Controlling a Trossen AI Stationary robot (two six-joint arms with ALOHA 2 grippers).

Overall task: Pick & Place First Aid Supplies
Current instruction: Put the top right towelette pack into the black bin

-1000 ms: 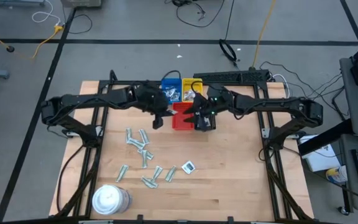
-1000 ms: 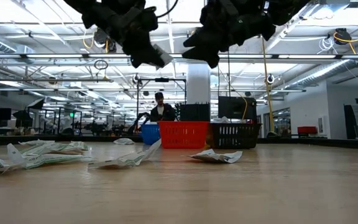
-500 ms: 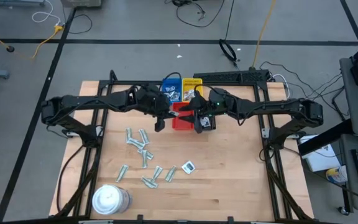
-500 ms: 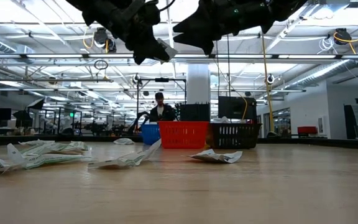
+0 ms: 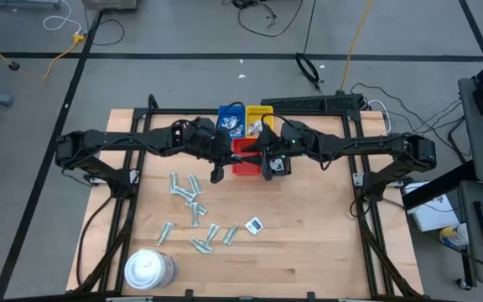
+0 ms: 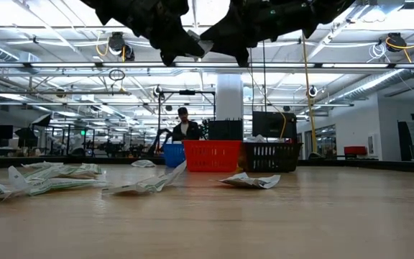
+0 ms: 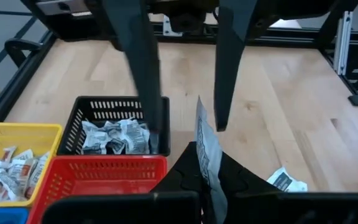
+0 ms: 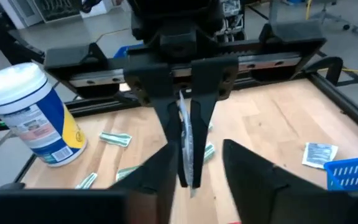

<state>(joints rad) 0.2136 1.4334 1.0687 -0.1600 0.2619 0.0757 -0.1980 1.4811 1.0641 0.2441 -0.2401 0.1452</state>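
Right gripper [image 5: 257, 153] has closed in from 3 o'clock on left gripper [image 5: 221, 156], above red tray [image 5: 243, 166] at table's 12 o'clock. Left clamps one packet [image 7: 207, 149]; right jaws narrowing, still apart astride it. Handover likely imminent.

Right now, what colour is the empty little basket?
Red, seen best in the left wrist view.

left end effector [image 5: 225, 153]: clamped, raised mid-table | right end effector [image 5: 255, 151]: fingers parted, facing it, nearly touching
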